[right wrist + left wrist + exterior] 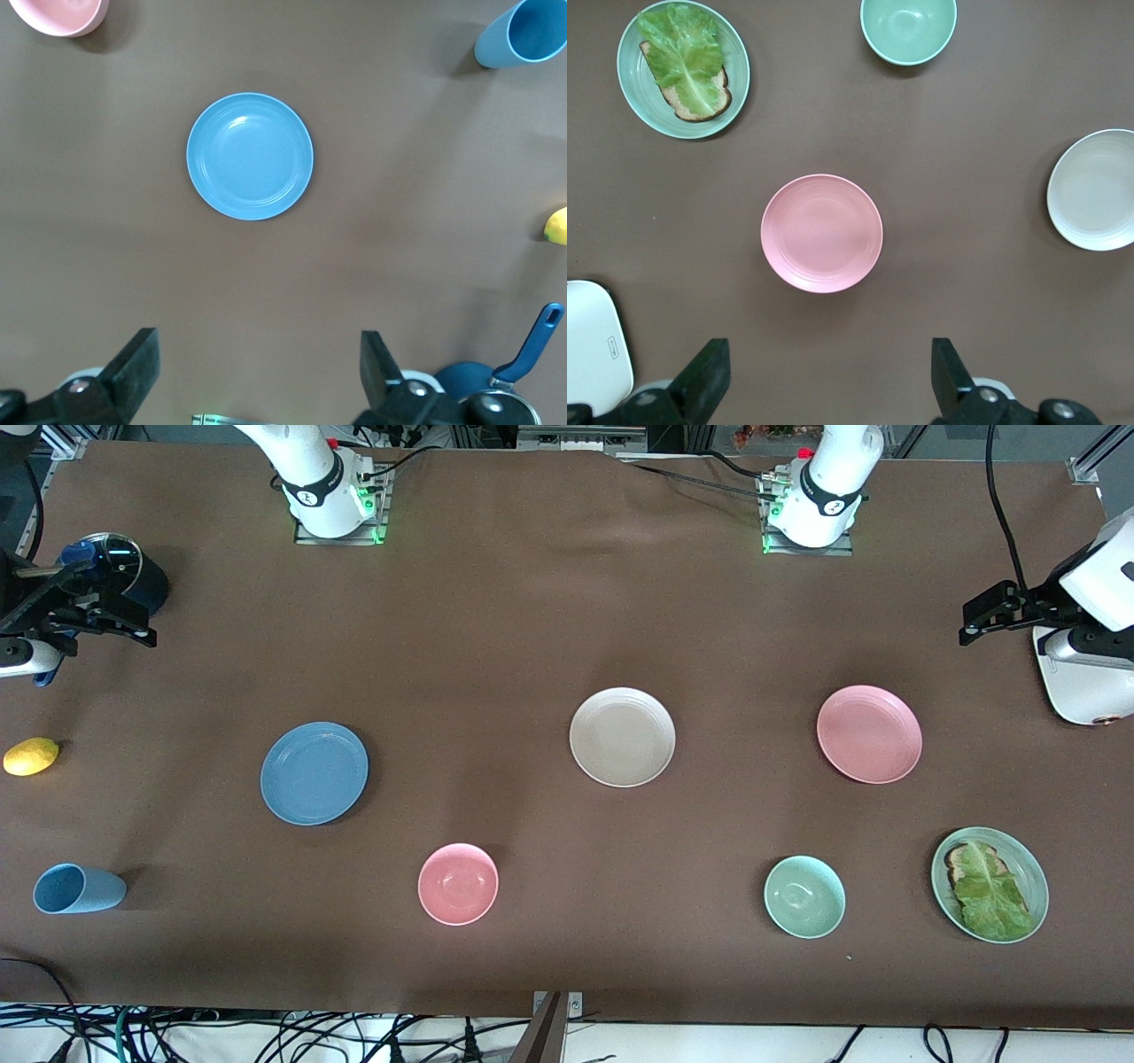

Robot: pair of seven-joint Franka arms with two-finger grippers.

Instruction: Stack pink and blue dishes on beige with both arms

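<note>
The beige plate [622, 736] lies mid-table and also shows in the left wrist view [1094, 189]. Toward the left arm's end lies the pink plate [869, 733] [822, 233], and toward the right arm's end the blue plate [314, 772] [250, 156]. All three lie flat, apart and bare. My left gripper [970, 622] [830, 372] hangs open and empty, high over the table's left-arm end. My right gripper [133, 615] [259, 363] hangs open and empty, high over the right-arm end.
Nearer the front camera stand a pink bowl [458, 883], a pale green bowl [804, 896] and a green plate [1036, 886] with bread and lettuce. A light blue cup [78, 888], a lemon [31, 755] and a lidded pan [115, 558] sit at the right-arm end. A white appliance [589, 345] stands at the left-arm end.
</note>
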